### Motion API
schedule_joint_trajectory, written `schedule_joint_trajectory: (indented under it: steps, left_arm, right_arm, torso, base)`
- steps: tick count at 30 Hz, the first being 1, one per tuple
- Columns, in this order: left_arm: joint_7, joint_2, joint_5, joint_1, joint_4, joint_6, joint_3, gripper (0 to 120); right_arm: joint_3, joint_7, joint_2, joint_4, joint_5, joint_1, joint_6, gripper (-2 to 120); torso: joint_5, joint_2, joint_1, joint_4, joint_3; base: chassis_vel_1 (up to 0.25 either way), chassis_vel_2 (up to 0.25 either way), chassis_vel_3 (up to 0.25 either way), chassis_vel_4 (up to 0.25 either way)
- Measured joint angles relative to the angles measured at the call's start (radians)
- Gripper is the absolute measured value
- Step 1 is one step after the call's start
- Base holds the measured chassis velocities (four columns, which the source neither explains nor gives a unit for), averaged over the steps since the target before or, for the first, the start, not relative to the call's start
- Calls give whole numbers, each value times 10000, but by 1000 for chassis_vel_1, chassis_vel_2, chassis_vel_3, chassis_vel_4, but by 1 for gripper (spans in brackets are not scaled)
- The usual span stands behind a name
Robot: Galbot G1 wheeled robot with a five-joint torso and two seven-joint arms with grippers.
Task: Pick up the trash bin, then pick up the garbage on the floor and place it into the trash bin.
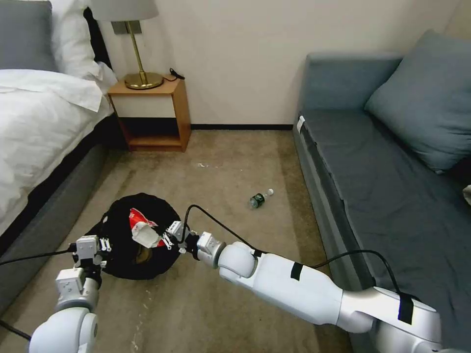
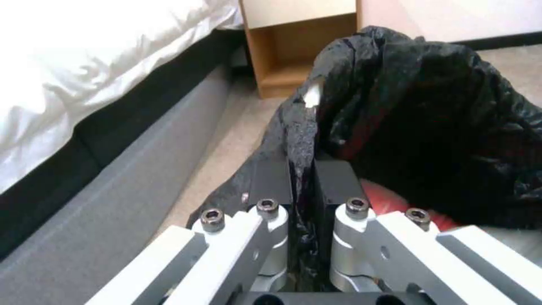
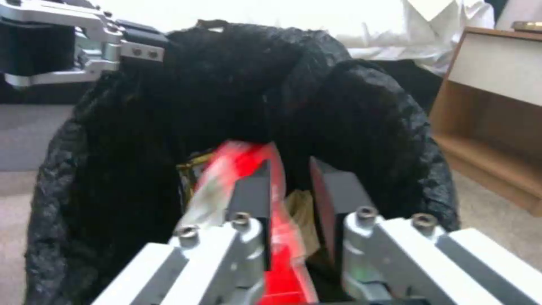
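On my far left I see the bed [image 1: 34,113], with the wooden nightstand [image 1: 162,115] and brass lamp [image 1: 140,68] beyond it against the wall. Near me on the left, my left gripper [image 1: 98,247] has its fingers [image 2: 333,178] pressed together on the crinkled black liner at the near-left rim of the trash bin [image 1: 117,230]. I cannot tell from the head view whether the bin rests on the carpet or hangs just above it. Just right of that, my right gripper [image 1: 167,235] reaches over the bin's right rim; its fingers [image 3: 254,199] stand a little apart, and the red-and-white packet [image 1: 144,230] lies between and beside them, over the bin's mouth. The fingers are opening to let it go. Farther off and to the right, the small green bottle [image 1: 260,198] lies on its side on the carpet, well apart from the bin and near the grey sofa [image 1: 392,186].
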Motion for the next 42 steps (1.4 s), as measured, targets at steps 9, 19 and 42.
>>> schedule_joint_trajectory:
  steps: [9, 19, 42]
  left_arm:
    - [8, 100, -46, 29, -21, 7, -64, 6]
    - [13, 243, -189, -16, 182, -26, -118, 6]
    - [12, 461, -577, 131, 93, -123, -407, 6]
  right_arm:
    - [755, -361, -674, 571, -2, -294, -345, 59]
    - [3527, -163, -2303, 2011, -1142, -2075, 504, 92]
    - [9516, 373, -1764, 3831, -3863, -8423, 2422, 100]
  torso:
    - [2, -1, 0, 2, 0]
    - [2, 0, 0, -1, 0]
    - [0, 0, 0, 1, -1]
  base:
    - [0, 0, 0, 0]
    - [0, 0, 0, 0]
    - [0, 0, 0, 0]
